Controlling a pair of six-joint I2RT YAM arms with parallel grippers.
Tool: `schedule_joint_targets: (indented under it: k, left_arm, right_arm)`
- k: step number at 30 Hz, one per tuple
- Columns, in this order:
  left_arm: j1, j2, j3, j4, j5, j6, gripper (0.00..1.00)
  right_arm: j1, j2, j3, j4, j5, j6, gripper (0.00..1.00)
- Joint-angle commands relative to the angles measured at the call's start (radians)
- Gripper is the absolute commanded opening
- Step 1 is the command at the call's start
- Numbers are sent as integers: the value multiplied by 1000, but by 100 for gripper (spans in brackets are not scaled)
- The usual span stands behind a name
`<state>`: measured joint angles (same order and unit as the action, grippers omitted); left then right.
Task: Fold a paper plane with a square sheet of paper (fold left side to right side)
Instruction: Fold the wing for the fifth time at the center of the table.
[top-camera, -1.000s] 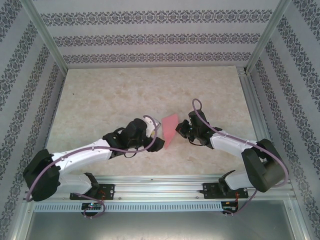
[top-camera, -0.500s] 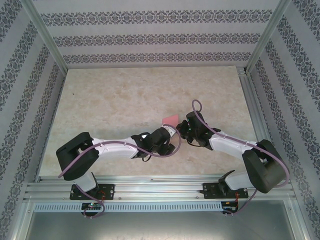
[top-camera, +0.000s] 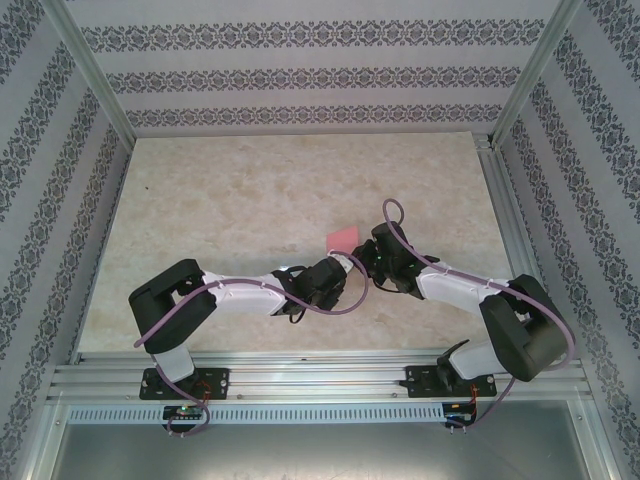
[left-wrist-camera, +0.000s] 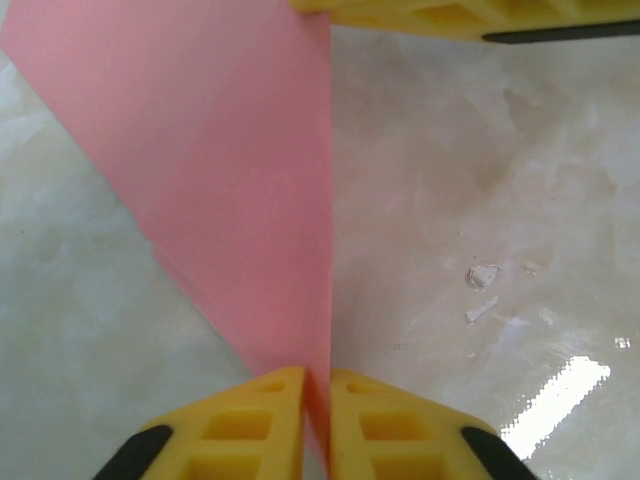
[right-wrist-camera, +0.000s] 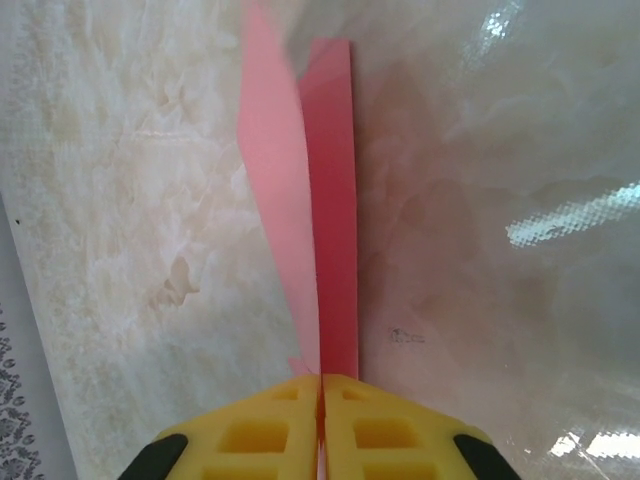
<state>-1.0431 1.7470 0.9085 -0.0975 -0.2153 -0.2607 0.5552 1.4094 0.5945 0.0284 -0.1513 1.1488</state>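
Note:
The pink-red sheet of paper (top-camera: 341, 237), folded into a narrow pointed shape, lies at the middle of the table between the two arms. In the left wrist view the paper (left-wrist-camera: 230, 170) fans out as a wedge, and my left gripper (left-wrist-camera: 317, 380) is shut on its narrow tip. In the right wrist view two folded layers of the paper (right-wrist-camera: 325, 200) stand on edge, with my right gripper (right-wrist-camera: 321, 380) shut on their near end. From above, my left gripper (top-camera: 345, 265) and my right gripper (top-camera: 362, 262) meet just below the paper and hide most of it.
The marble-look tabletop (top-camera: 220, 190) stretches behind and to the left of the arms. Aluminium frame rails (top-camera: 500, 200) run along the right side and front edge. Small white specks (left-wrist-camera: 482, 290) lie on the table beside the paper. A yellow finger of the right gripper (left-wrist-camera: 450, 15) shows in the left wrist view.
My left arm has swung right to the paper and its gripper has shut on the tip. The paper now shows less from above. The right arm has barely moved.

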Motion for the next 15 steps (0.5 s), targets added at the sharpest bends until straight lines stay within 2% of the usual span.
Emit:
schedule_joint_targets:
  k: [1,7,9,13,15]
  left_arm:
    - [2,1,4,55,2,5,8]
    - [39,2,-31,89,88,-4,3]
    - [44,7,-36,95,108,-1,3]
    - [50,23,-40,104,147,7,1]
    - [60,22,-54,124,173,4,1]
  right_arm:
    - [0,-1,-1,13,-34,-75,18]
    - [-89,-63,-30,10,-116,-232,37]
    - [-136,-96,-50,15,-161,-292,41]
    - [-224,-154,-94,66,-285,-395,57]
    - [-247,-158,-101,72,-342,-451,61]
